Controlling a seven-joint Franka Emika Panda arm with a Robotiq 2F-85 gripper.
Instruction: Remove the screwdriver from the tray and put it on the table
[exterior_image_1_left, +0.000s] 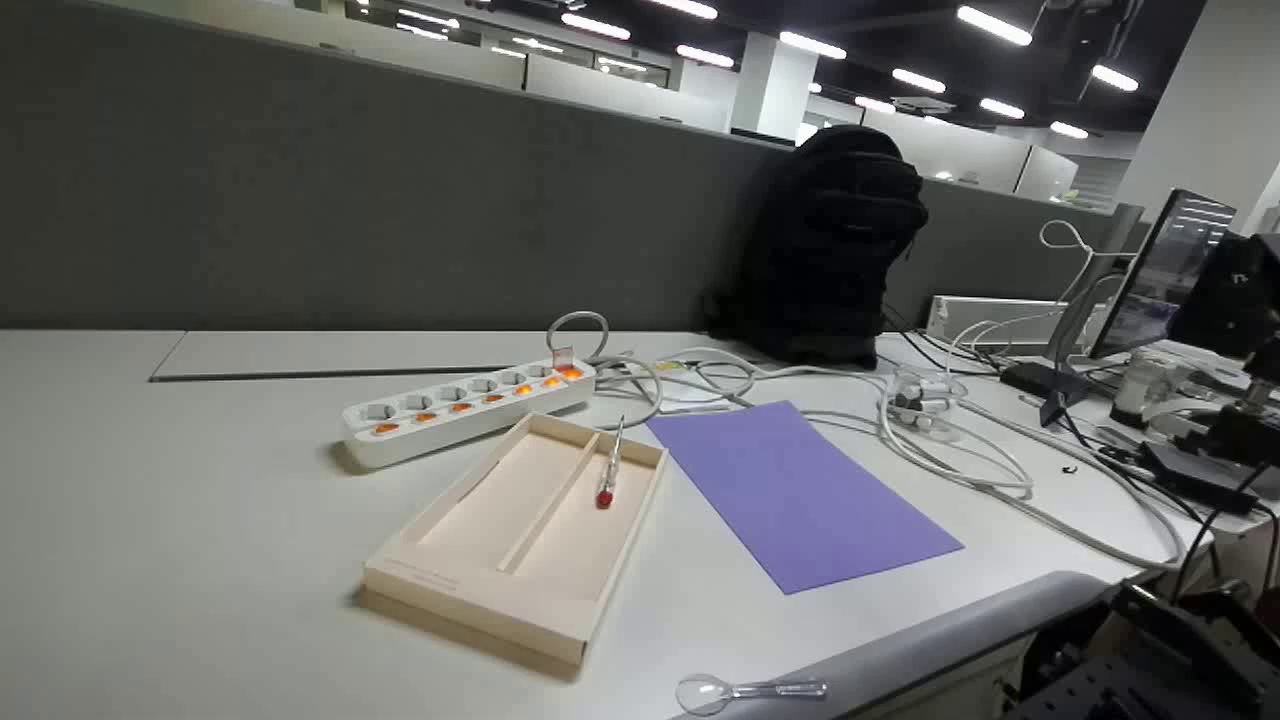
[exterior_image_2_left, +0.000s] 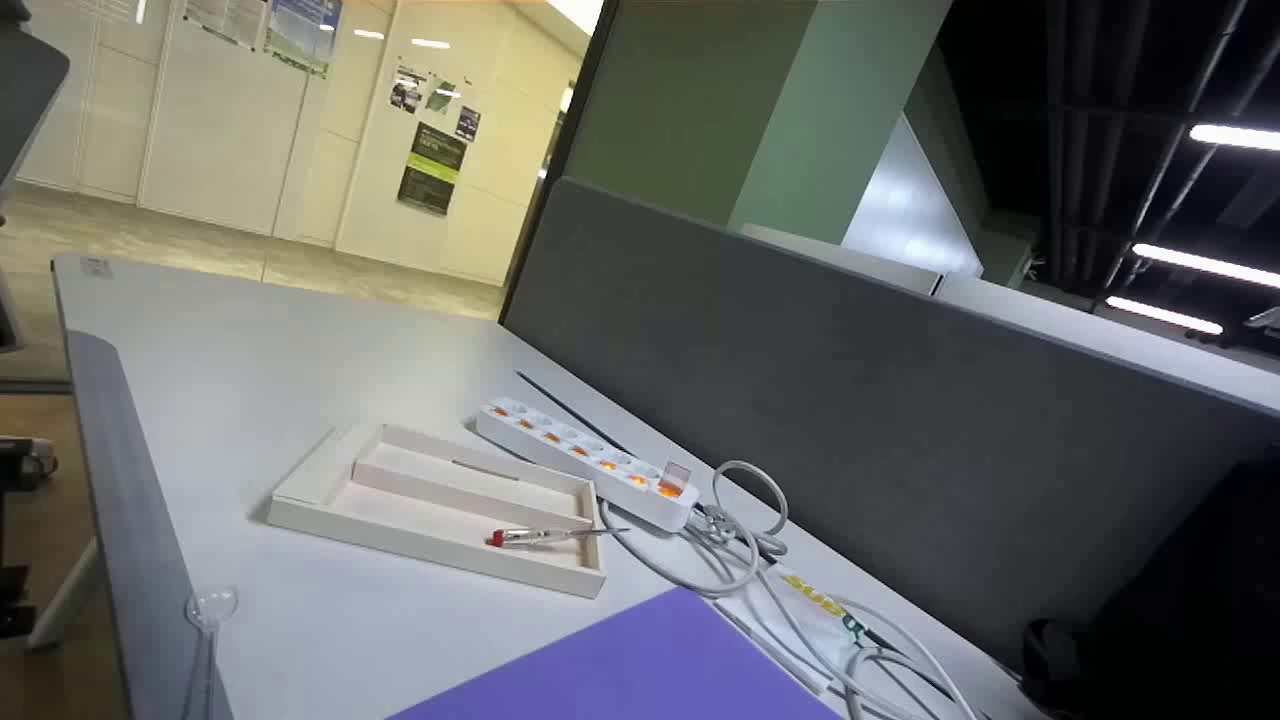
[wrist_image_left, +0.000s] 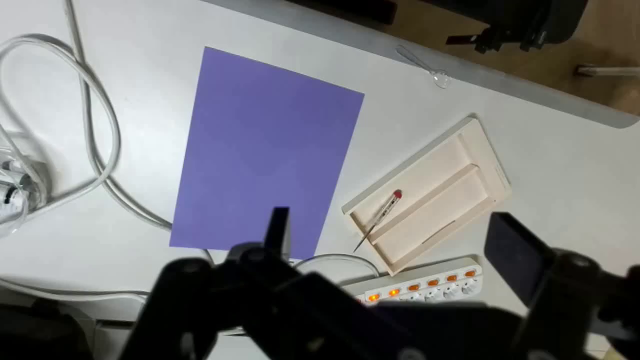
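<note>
Screwdriver (wrist_image_left: 385, 209) lies in the tray (wrist_image_left: 434, 214), tip over its rim

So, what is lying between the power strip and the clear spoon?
The tray, with the screwdriver leaning over its rim, lies between the power strip and spoon, in the wrist view and both exterior views.

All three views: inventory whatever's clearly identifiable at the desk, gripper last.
table: one, pale grey, in all views
tray: one, beige, on table
screwdriver: one, clear and red, in tray, tip past rim
power strip: one, white, beside tray
sheet: one, purple, beside tray
spoon: one, clear, at table's edge
cables: several, mostly pale grey, on table
partition: one, dark grey, behind table
backpack: one, black, in front of partition
monitor: one, dark, near cables
gripper: one, black, open, in wrist view
</note>
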